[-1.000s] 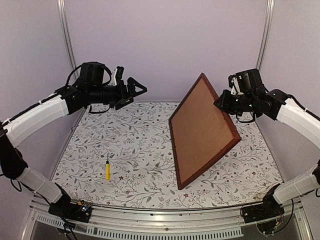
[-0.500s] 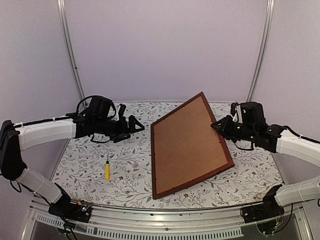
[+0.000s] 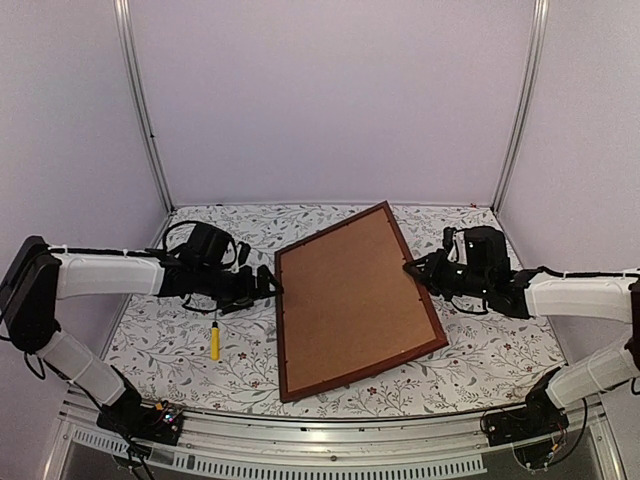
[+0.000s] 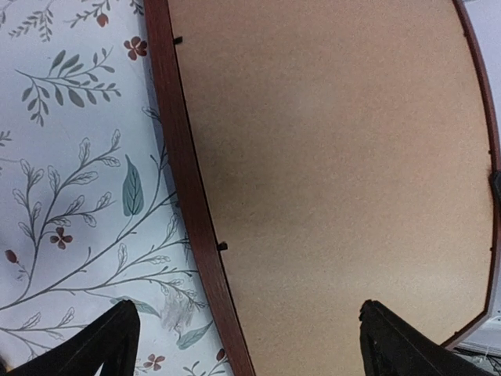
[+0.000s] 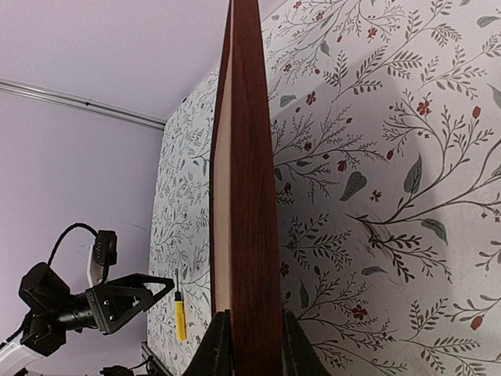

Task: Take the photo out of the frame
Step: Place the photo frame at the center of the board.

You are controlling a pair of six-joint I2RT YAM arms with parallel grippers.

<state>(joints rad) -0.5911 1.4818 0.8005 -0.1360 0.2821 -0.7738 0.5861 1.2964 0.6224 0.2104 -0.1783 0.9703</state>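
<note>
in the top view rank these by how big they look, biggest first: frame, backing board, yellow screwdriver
1. frame, only just the bigger, since it rims the board all round
2. backing board
3. yellow screwdriver, by far the smallest

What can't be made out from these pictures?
The photo: unseen in every view; the frame lies back up and the brown backing board covers it.
The clips on the frame's inner edge: tiny black nubs in the left wrist view; how they fasten is unclear.
The yellow screwdriver: tip too small in the top view.
Right wrist view: the frame shows edge-on only, pinched by the right gripper.
</note>
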